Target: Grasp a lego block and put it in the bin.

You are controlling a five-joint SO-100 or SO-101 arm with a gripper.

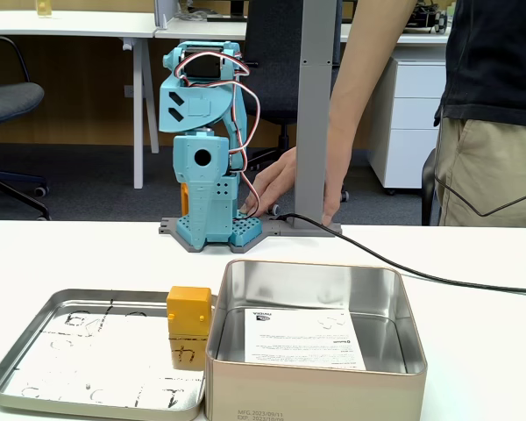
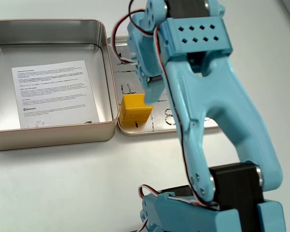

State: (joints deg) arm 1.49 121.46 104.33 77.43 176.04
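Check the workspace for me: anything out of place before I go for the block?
A person's hand rests by the arm's base, inside the workspace. Otherwise normal: the yellow block sits upright in the shallow tray, against the bin, which holds a paper sheet.

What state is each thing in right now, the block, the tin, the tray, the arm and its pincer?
lego block: upright in the tray, beside the bin wall, not gripped.
bin: open, holding a printed paper sheet flat on its floor.
shallow tray: flat on the table, touching the bin.
arm: folded up at its base.
pincer: whether open or shut cannot be told.
person's hand: by the arm's base.
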